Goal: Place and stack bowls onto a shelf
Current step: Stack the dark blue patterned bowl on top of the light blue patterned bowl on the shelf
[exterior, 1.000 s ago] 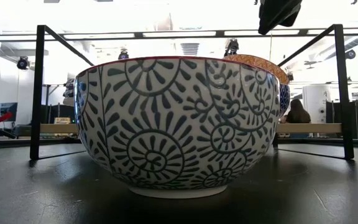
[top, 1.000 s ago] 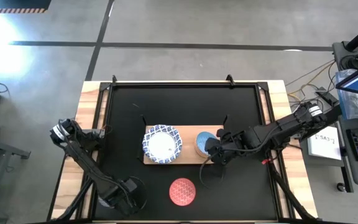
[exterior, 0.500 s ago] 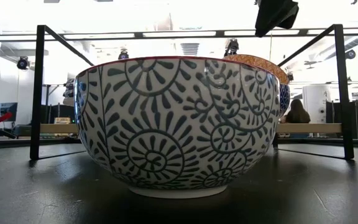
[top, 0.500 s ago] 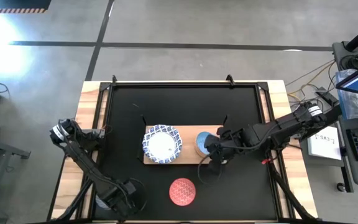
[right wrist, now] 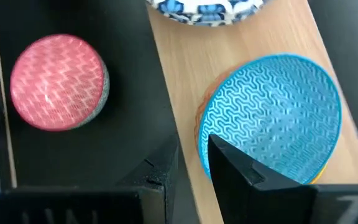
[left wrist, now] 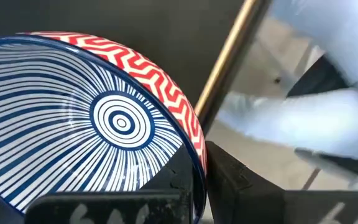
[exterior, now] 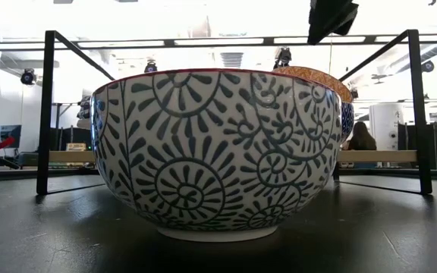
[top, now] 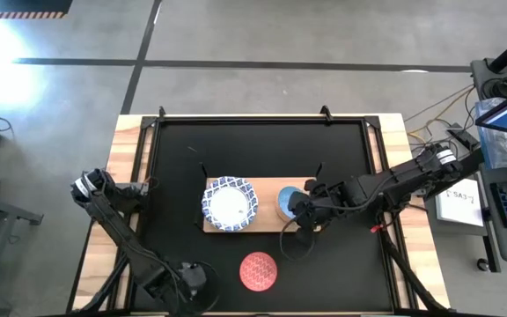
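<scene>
Saw the left hand (top: 192,277) slide from a second earlier farther toward 6 o'clock along the near edge of the black table (top: 253,150), and the right hand (top: 302,216) shift a little to the left. Found the left hand clamped tight on the rim of a round bowl with blue-and-white radial stripes inside and a red zigzag outside (left wrist: 104,118), carried near 7 o'clock, well apart from the light-wood rectangular shelf (top: 267,211) at mid-table.

Found the right hand part-way open and holding nothing, above the shelf's 3 o'clock end, its fingers (right wrist: 229,165) straddling the rim of the light-blue patterned bowl (right wrist: 278,118) nested in the orange-yellow bowl (exterior: 313,76). Noted the stack of wide blue-and-white patterned bowls (top: 230,204) at the shelf's 9 o'clock end, and the red patterned bowl (top: 259,270) loose at 6 o'clock.

Judged two risks. Could snag the light-blue rim with the inner finger on withdrawal and drag the nested pair off the shelf end. Could also lose the striped bowl from a rim-only pinch, or clip the red bowl on the way across.
</scene>
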Action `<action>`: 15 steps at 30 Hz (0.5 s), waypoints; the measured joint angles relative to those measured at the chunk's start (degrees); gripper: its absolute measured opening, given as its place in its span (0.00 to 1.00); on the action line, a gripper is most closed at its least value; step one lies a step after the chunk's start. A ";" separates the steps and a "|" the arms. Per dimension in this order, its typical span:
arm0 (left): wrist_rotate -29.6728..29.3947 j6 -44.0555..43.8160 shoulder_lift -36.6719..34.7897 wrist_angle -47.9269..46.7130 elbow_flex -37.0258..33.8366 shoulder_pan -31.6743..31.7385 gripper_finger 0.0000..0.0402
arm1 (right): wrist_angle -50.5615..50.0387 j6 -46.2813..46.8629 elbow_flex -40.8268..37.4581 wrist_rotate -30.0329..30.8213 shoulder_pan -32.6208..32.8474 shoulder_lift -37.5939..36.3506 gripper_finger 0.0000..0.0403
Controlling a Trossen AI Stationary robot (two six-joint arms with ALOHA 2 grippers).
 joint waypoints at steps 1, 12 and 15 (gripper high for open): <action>-1.36 0.94 0.00 0.00 1.07 0.14 0.01 | 0.11 -1.65 0.00 -0.12 0.00 0.00 0.19; -13.31 29.78 0.29 10.69 9.05 3.30 0.01 | 16.27 -23.73 0.00 -17.01 3.42 0.00 0.19; -12.35 45.40 1.19 19.02 10.21 4.69 0.01 | 21.92 -28.68 0.00 -21.65 4.95 0.00 0.19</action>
